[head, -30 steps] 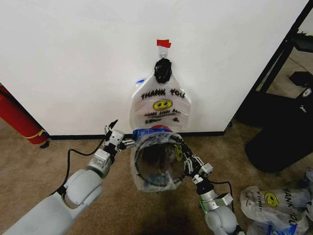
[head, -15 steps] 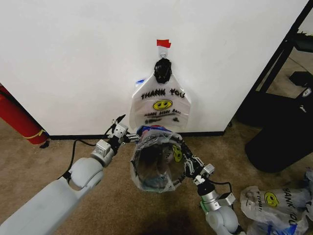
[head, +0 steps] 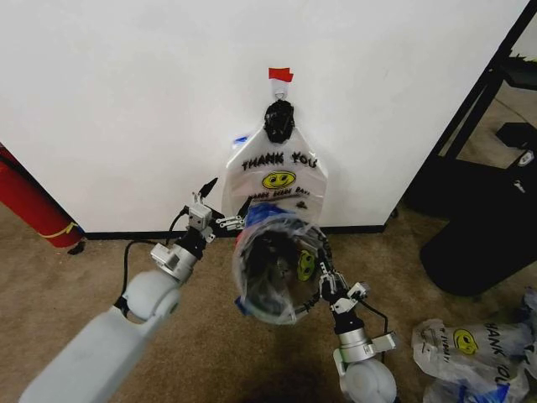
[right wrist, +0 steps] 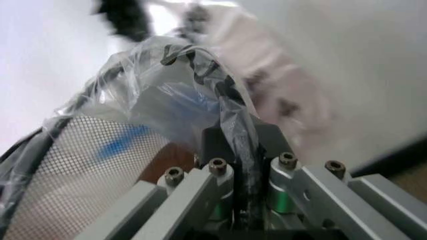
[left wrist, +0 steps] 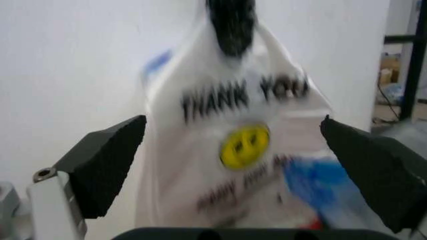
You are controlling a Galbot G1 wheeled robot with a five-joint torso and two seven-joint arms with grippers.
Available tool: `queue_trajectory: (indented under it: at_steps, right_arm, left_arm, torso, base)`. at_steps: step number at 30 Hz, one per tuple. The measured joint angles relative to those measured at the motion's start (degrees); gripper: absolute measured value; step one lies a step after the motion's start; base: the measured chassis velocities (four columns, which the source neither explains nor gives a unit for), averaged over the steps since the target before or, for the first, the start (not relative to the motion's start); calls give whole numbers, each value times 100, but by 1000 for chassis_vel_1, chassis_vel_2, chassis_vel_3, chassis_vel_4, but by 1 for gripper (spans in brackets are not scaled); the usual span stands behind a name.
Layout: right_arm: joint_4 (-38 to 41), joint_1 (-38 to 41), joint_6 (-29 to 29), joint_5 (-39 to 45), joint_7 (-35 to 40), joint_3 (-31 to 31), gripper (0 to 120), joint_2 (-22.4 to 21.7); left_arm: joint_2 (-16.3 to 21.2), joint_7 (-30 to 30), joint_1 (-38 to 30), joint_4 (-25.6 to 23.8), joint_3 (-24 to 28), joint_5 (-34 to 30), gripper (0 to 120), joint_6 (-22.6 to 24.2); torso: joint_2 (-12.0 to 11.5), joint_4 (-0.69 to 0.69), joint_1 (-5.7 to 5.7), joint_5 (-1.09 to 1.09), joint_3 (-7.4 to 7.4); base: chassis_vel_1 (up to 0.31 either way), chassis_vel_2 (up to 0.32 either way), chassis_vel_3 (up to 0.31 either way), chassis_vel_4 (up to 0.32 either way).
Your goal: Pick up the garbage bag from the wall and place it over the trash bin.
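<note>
Nearest to me, low on the right side of the head view, my right gripper (head: pixel 323 270) is clenched on the rim of the small round black wire-mesh trash bin (head: pixel 273 273), holding it tilted with its mouth turned toward the camera. In the right wrist view the metal fingers (right wrist: pixel 200 187) pinch both the wire rim and a fold of thin translucent plastic, so the garbage bag (head: pixel 285 243) with its blue-tinted handles is draped over the bin's rim and caught in that grip. A yellow smiley from the bag shows against the bin's right side.

Just to the left of the bin, my left gripper (head: pixel 220 206) is released, its dark fingers (left wrist: pixel 107 162) spread wide and holding nothing; one tip sits close to the bag's blue edge at the bin's upper left, though I cannot tell if it touches.

Behind the bin, a bunch of identical white "THANK YOU" bags (head: pixel 277 180) hangs from a black clip (head: pixel 279 119) on the plain white wall (head: pixel 126 101), under a small red tape strip (head: pixel 280 75). A black baseboard (head: pixel 126 235) runs along the brown carpet (head: pixel 50 302). At far left a red cylinder (head: pixel 29 201) leans by the wall, and loose bags (head: pixel 470 348) lie on the floor at the right.
</note>
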Motion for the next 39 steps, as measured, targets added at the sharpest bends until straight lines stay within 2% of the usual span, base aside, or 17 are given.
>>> queue_trajectory:
  at_steps: [3, 7, 8, 9, 10, 11, 12, 14, 16, 20, 26, 34, 36, 39]
  right_arm:
    - [130, 45, -52, 259, 638, -3, 1, 59]
    - [254, 46, -147, 500, 1061, 16, 1, 66]
    - [295, 40, -193, 577, 1178, 48, 1, 55]
    - [300, 39, -200, 587, 1190, 55, 1, 52]
    - [329, 24, -239, 663, 1241, 98, 1, 20]
    - [329, 24, -239, 663, 1241, 98, 1, 20]
    - [354, 10, -268, 743, 1262, 129, 1, -10]
    - [379, 0, -295, 854, 1273, 161, 1, -39]
    - [393, -5, -320, 947, 1273, 171, 1, -49]
    - [407, -5, -353, 993, 1272, 162, 1, -24]
    - [444, -10, -357, 934, 1247, 130, 1, 18]
    - [498, -53, -355, 870, 1210, 128, 1, 13]
    - [508, -58, -353, 853, 1207, 122, 1, 23]
    - [562, -77, -353, 818, 1203, 96, 1, 40]
  left_arm:
    - [28, 138, 236, -167, -246, -213, 100, 147]
    - [59, 465, 582, -389, -609, -388, 100, 442]
    - [83, 816, 787, -412, -826, -250, 100, 571]
    - [86, 879, 812, -406, -855, -215, 100, 582]
    - [102, 1405, 959, -299, -1039, 42, 100, 592]
    - [102, 1405, 959, -299, -1039, 42, 100, 592]
    - [105, 2004, 1056, -151, -1190, 224, 100, 549]
    - [95, 2831, 1147, 22, -1365, 351, 100, 441]
    - [67, 3274, 1208, 76, -1418, 485, 100, 324]
    - [-13, 3123, 1266, -15, -1263, 604, 100, 282]
    - [-220, 2586, 1292, -312, -1017, 669, 100, 575]
    - [-256, 2266, 1268, -378, -928, 695, 100, 767]
    - [-279, 2091, 1250, -381, -890, 747, 100, 822]
    - [-318, 1505, 1180, -309, -854, 1114, 100, 933]
  torso:
    - [0, -3, 0, 1, 0]
    - [0, -1, 0, 2, 0]
    - [0, 0, 0, 2, -1]
    - [0, 1, 0, 2, 0]
    - [0, 0, 0, 1, 0]
    - [0, 0, 0, 1, 0]
    - [0, -1, 0, 1, 0]
    - [0, -1, 0, 0, 0]
    - [0, -1, 0, 1, 0]
    - [0, -1, 0, 1, 0]
    - [0, -2, 0, 2, 0]
    - [0, -2, 0, 2, 0]
    - [0, -1, 0, 1, 0]
    - [0, -2, 0, 1, 0]
  base:
    - [0, 0, 0, 0]
    - [0, 0, 0, 0]
    - [0, 0, 0, 0]
    - [0, 0, 0, 0]
    - [0, 0, 0, 0]
    - [0, 0, 0, 0]
    - [0, 0, 0, 0]
    - [0, 0, 0, 0]
    - [0, 0, 0, 0]
    - [0, 0, 0, 0]
    - [0, 0, 0, 0]
    - [0, 0, 0, 0]
    - [0, 0, 0, 0]
    - [0, 0, 0, 0]
